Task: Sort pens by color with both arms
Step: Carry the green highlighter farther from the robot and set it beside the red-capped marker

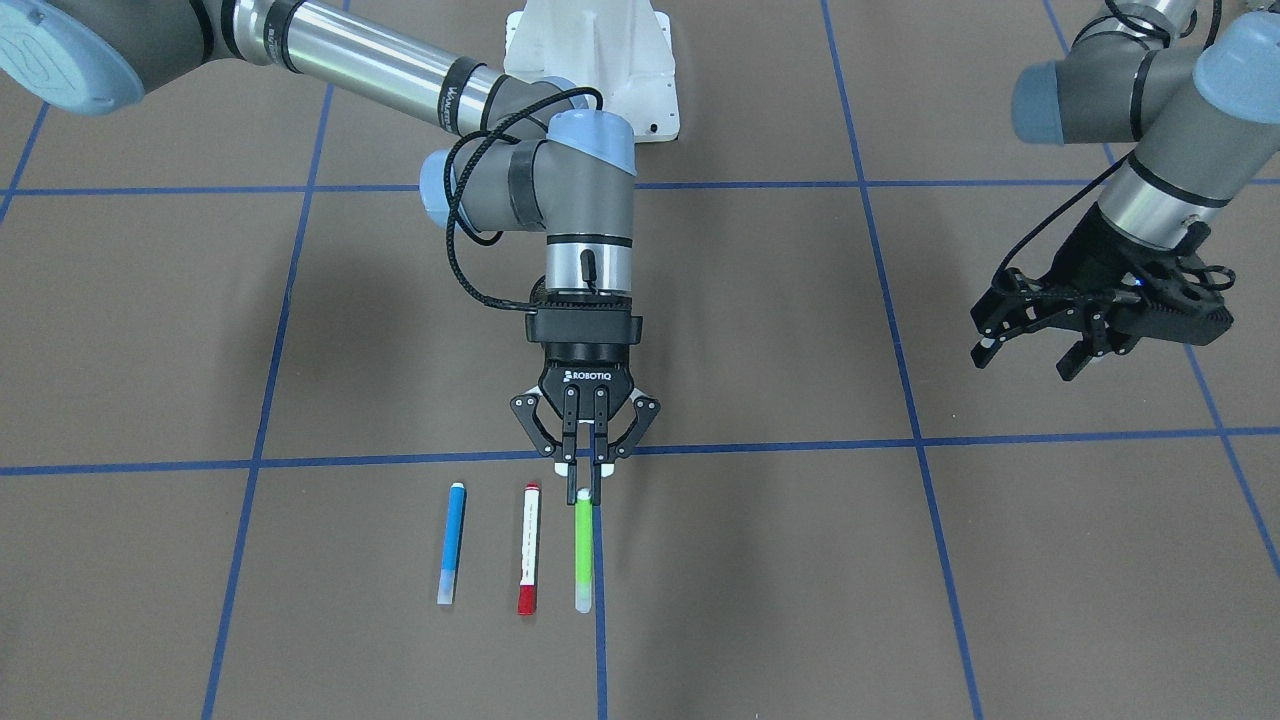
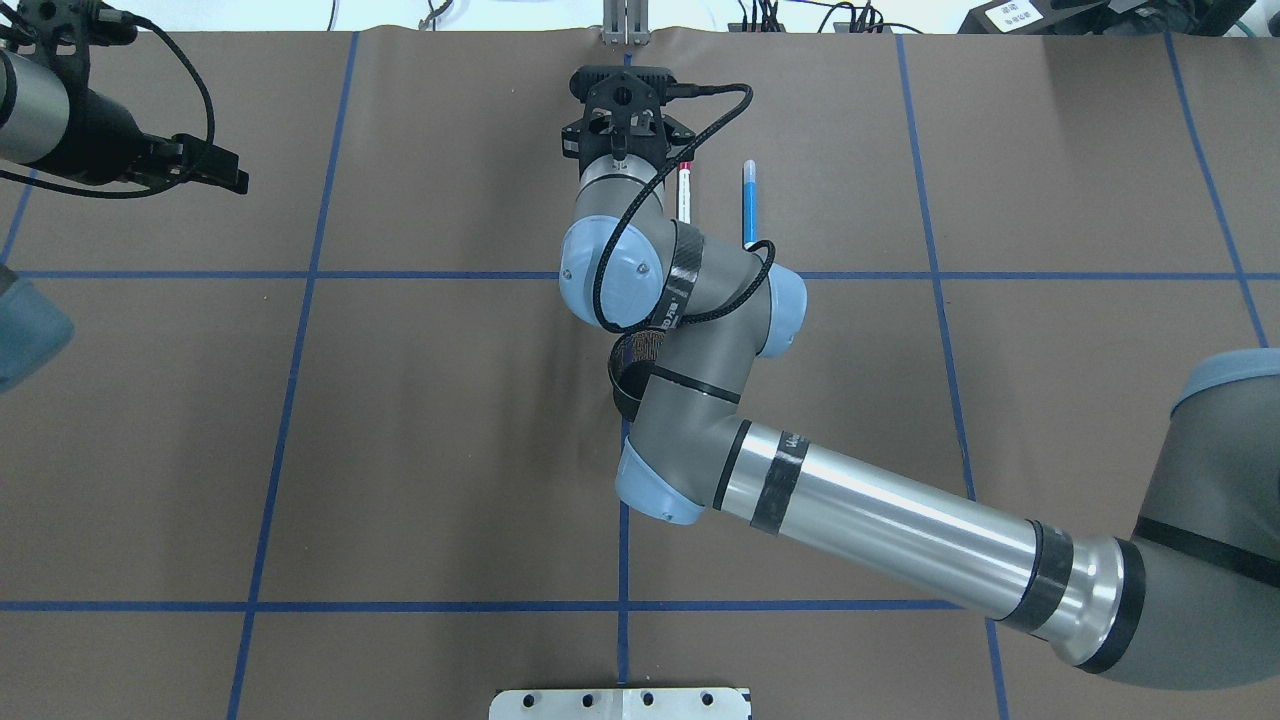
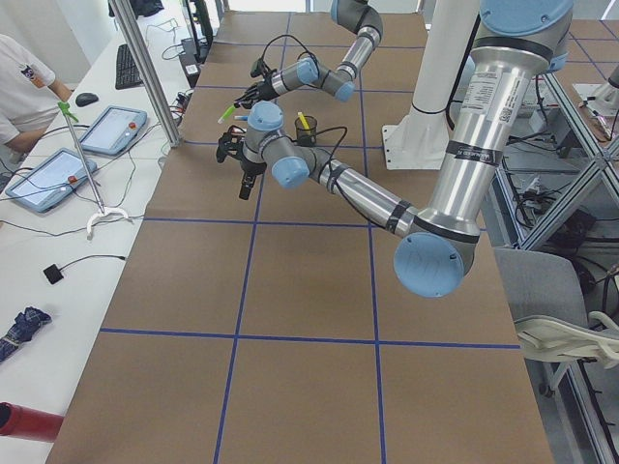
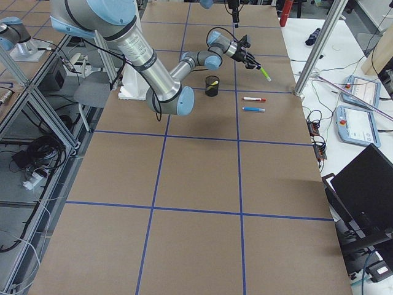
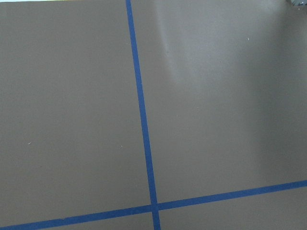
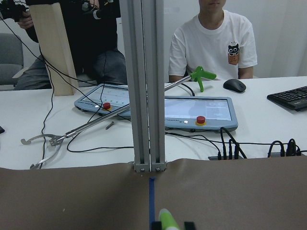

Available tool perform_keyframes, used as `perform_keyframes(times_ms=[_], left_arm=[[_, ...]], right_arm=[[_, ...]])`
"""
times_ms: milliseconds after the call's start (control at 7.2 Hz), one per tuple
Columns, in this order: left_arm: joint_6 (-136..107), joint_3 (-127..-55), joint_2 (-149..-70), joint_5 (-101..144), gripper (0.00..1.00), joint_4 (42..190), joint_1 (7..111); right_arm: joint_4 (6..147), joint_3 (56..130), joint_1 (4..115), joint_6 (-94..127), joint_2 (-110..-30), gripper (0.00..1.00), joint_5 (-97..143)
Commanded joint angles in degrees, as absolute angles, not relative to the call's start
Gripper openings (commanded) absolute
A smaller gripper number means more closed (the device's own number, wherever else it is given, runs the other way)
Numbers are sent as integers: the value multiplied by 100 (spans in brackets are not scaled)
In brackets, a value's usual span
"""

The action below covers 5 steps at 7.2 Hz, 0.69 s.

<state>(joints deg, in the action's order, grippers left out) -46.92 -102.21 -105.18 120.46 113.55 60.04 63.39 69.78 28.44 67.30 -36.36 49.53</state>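
Brown gridded table, green pen in right claw

Brown table, blue tape grid

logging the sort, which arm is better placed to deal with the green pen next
Right. The right tool is shut on the end of the green pen, next to the red pen. The left tool hangs open, well off to the side.

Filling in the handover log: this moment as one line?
right gripper: shut on green pen, above table | left gripper: open, empty | blue pen, red pen: lying on table
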Motion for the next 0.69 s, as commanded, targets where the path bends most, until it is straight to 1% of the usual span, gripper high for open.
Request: perform_keyframes(times_ms=[0,556], left_arm=[[-4702,-10222,-10520,12041,98,11355,6003],[-4789,-10222,-10521,12024,98,11355,5985]], right_arm=[[6302,6603,2698,6689,-3621,0,4816],[6152,6302,2698,6645,-3595,0,4913]])
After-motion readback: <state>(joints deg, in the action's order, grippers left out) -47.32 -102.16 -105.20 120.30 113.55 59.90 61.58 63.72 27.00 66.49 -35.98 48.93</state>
